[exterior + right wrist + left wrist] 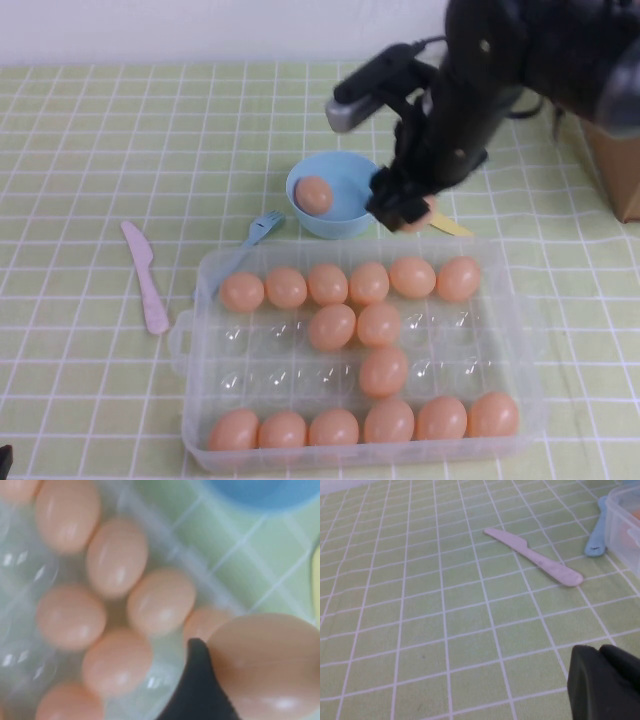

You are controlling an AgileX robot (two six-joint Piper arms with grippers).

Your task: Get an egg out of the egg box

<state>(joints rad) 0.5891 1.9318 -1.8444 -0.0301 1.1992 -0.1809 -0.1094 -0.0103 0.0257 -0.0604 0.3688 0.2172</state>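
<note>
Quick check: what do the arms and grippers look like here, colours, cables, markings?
Right arm: glossy black housing, grey box-shaped module mounted on it, thin black cable, no markings visible. Right gripper is black with chunky fingers. Left gripper shows only as a matte black rounded block at the left wrist view's edge.

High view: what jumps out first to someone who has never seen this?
The right gripper holds an egg above the far edge of the clear egg box, beside a blue bowl that has one egg inside. The left gripper hovers over bare tablecloth near a pink knife.
</note>
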